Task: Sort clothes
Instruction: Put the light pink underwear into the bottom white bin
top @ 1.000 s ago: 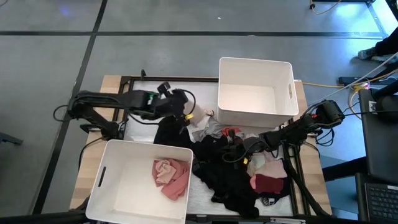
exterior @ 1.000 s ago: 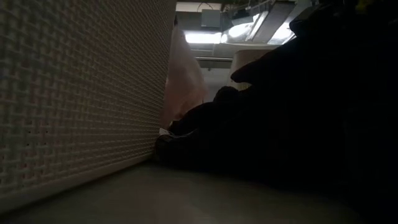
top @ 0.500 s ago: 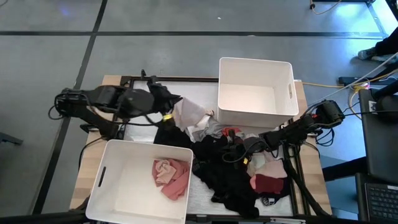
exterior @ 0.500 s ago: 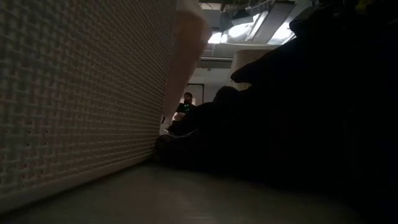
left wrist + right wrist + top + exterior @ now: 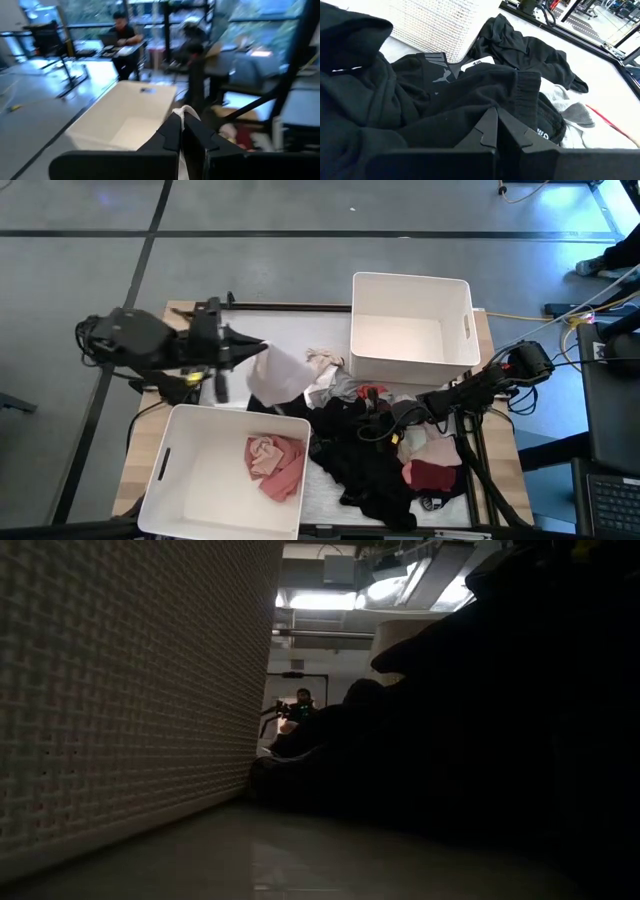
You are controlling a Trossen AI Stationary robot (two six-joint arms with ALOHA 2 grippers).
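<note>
The left gripper (image 5: 262,350), pinched shut on a white garment (image 5: 281,374), could drop it short of the near bin (image 5: 163,470) if the thin fold slips.

Two white plastic bins sit on the counter (image 5: 180,312): one bin (image 5: 411,326) at the far side, the other bin (image 5: 200,480) near the front left corner. A laptop (image 5: 612,502) shows at the right edge. Off in the room there's a person (image 5: 124,36) at a desk, probably working at something, hard to tell.
</note>
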